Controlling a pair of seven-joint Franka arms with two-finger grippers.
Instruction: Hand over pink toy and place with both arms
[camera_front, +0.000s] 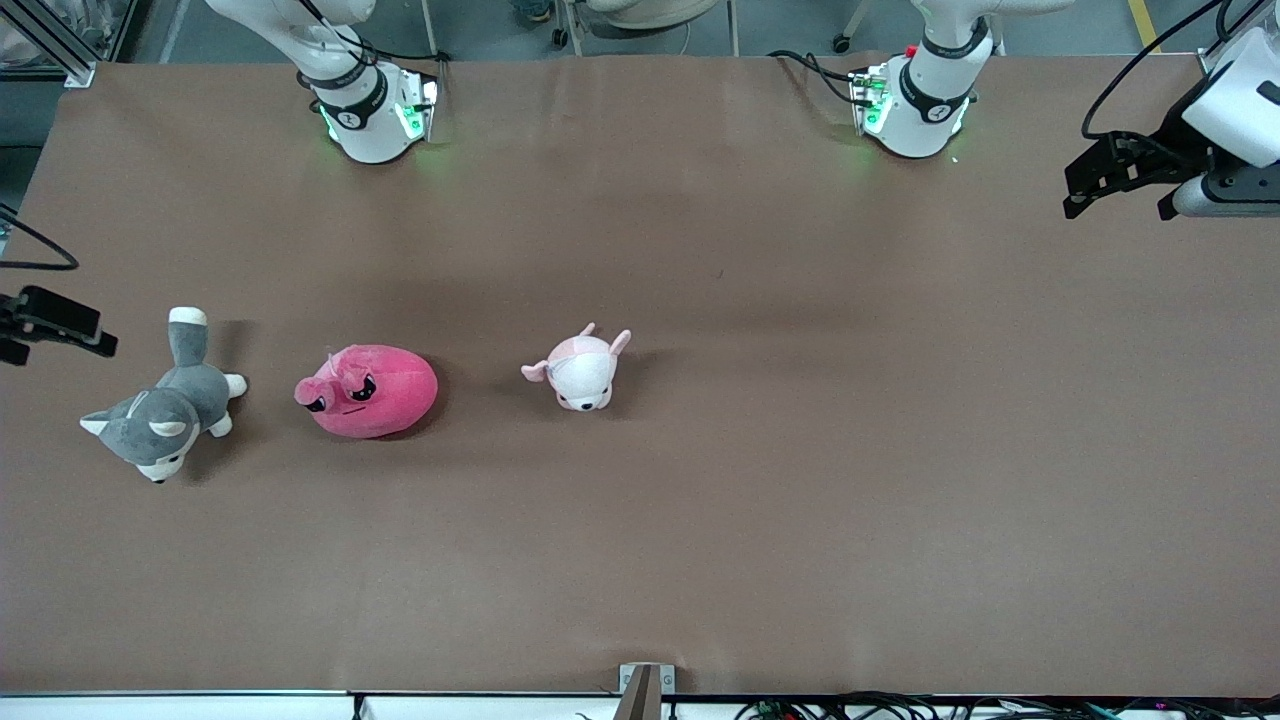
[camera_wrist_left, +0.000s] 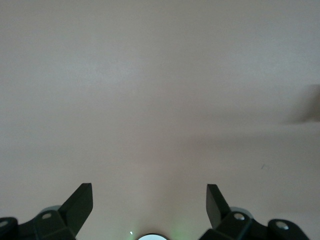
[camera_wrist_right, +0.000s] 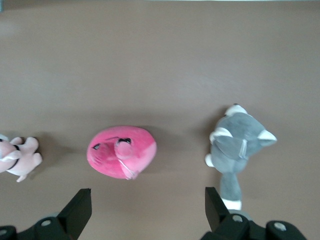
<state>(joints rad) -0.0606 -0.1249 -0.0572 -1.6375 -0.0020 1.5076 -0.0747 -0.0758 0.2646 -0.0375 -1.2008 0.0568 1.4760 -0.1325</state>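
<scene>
Both arms raised, the left idle, the right moving, holding nothing.
Left gripper (camera_front: 1120, 200) hangs over the left arm's end of the table, fingers (camera_wrist_left: 80, 205) spread wide. Right gripper (camera_wrist_right: 147, 210) hangs over the right arm's end, fingers likewise parted.

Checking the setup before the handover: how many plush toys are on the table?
3, in a row: grey-and-white husky plush toward the right arm's end, hot-pink blob plush beside it, pale pink-and-white eared plush nearest mid-table. None appears hidden.

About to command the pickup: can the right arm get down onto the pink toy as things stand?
Probably yes. The right gripper hangs open with nothing over the pink toy. The husky plush and the pale plush sit beside it, both apart.
</scene>
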